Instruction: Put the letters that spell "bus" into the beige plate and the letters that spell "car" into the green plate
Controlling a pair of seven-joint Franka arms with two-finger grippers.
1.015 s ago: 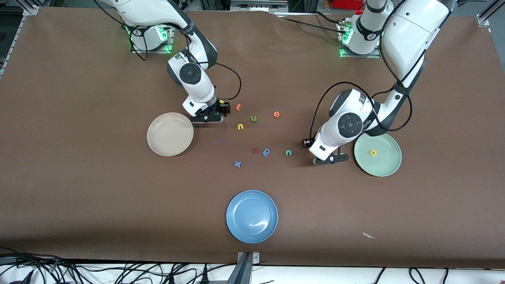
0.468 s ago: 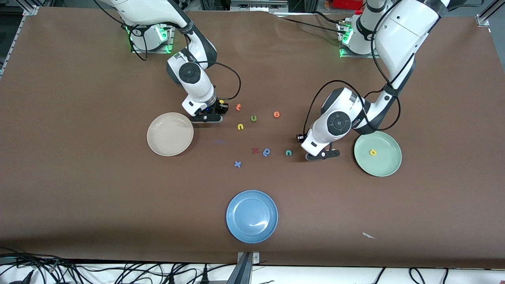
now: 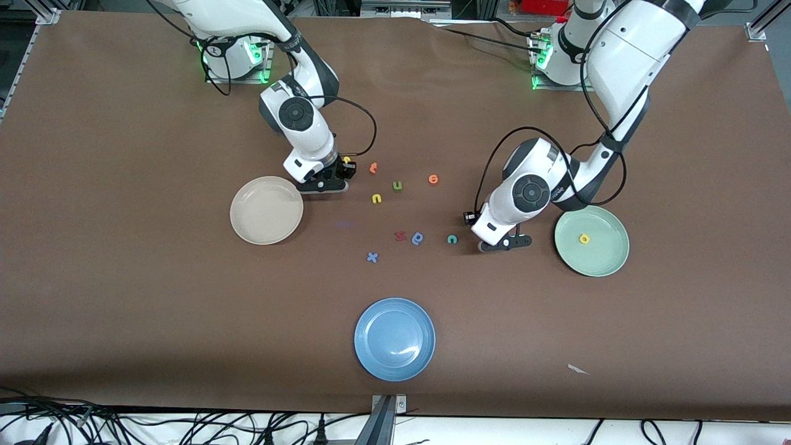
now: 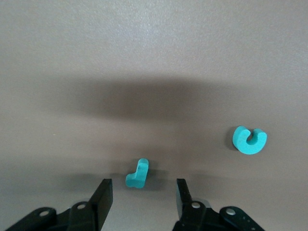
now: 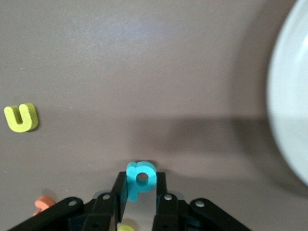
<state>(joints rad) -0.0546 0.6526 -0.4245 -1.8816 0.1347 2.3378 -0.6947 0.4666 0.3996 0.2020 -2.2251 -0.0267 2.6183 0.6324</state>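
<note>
Right gripper (image 5: 140, 192): down at the table just beside the beige plate (image 3: 266, 210), on the side toward the left arm's end. Fingers clamped on the teal "b" (image 5: 140, 180); the letter's stem runs along the gap between them.

Left gripper (image 4: 143, 197): low between the teal "c" (image 3: 452, 239) and the green plate (image 3: 591, 241), fingers parted. The teal "r" (image 4: 138, 174) lies between the fingertips, untouched, its long stroke in line with them.

Yellow "a" (image 3: 584, 238) lies in the green plate.
</note>
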